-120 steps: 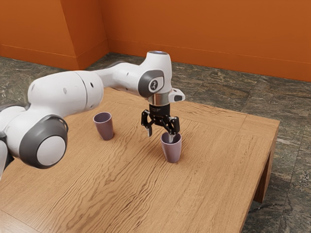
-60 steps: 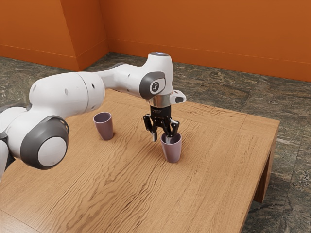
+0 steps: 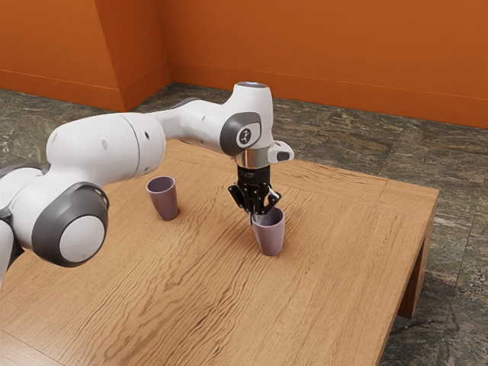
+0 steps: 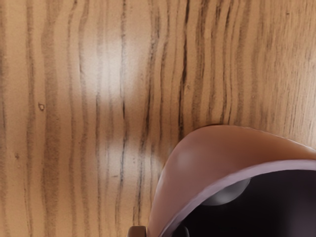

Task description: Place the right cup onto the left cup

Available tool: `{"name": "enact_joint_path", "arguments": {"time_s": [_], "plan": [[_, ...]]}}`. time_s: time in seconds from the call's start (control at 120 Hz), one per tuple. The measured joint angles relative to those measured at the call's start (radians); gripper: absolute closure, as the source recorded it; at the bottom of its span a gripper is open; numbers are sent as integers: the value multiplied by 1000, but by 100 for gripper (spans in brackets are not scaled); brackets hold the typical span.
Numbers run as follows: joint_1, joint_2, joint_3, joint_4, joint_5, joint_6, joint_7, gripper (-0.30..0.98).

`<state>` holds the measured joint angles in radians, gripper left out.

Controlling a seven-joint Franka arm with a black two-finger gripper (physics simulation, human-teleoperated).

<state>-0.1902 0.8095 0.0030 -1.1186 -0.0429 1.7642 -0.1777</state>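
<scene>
Right cup [image 3: 269, 236] stood upright on the table [image 3: 335, 297], its wall clamped inside and out by the gripper [image 3: 256, 219], apparently for lifting onto the left cup [image 3: 164, 201].

Cups [image 3: 162, 204]: two in total.
By kind: one cup plus a second cup [image 3: 269, 238], one surface [image 3: 335, 282], one robot arm [image 3: 99, 149], one gripper [image 3: 255, 216].
</scene>
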Motion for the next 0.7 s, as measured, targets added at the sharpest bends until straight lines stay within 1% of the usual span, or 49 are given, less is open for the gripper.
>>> {"name": "enact_joint_path", "arguments": {"time_s": [0.192,0.292,0.45,0.7], "plan": [[-1,-16,2,-9,4,2,-1,76],[-6,-44,3,-15,9,2,-2,77],[-8,-141,3,-80,17,0,-3,78],[-8,-242,3,-136,30,-8,-2,79]]}}
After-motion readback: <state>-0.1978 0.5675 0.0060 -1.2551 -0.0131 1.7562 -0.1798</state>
